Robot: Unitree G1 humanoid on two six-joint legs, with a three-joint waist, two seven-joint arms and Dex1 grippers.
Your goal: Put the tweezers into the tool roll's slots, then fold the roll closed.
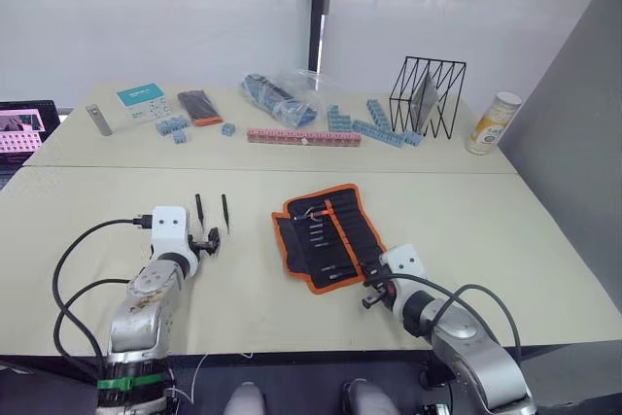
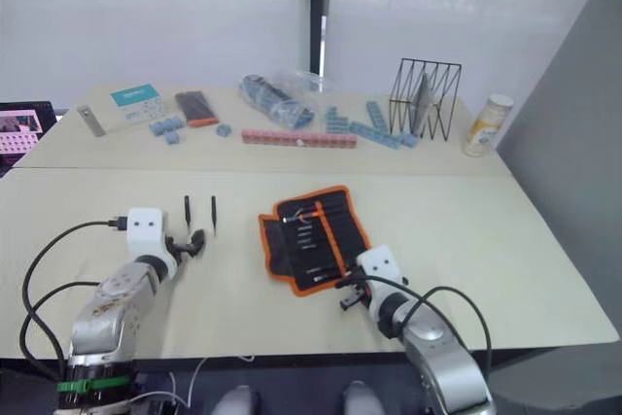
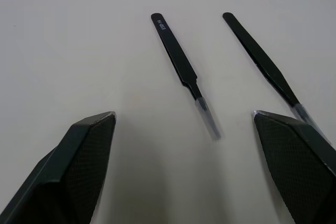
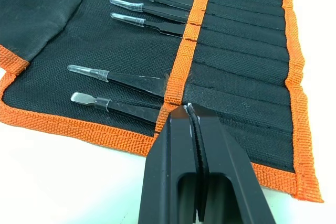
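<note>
The tool roll (image 1: 328, 236) is lying open and flat on the near table (image 1: 505, 240), inner face up, its long axis running away from the robot and leaning a little to its left, which is leaving the slots (image 4: 236, 61) exposed for loading. Several tweezers are already sitting in those slots, handles tucked under the orange band (image 4: 191, 30) and capped tips pointing out across the plain black flap. The right gripper (image 4: 187, 109) is resting at the roll's near edge with its fingers pressed together, the tips touching the orange band; whether they are pinching the fabric is not clear, though this looks like steadying the roll while the other arm fetches. Two loose tweezers (image 1: 212, 211) are lying well to the left of the roll, side by side but apart, both long axes running away from the robot, blunt ends far and capped points toward the left gripper (image 1: 206, 241). That gripper is sitting just short of them with its fingers (image 3: 79, 150) spread wide and holding nothing, seemingly lining up to straddle the left-hand tweezer (image 3: 181, 61) across its thin width
</note>
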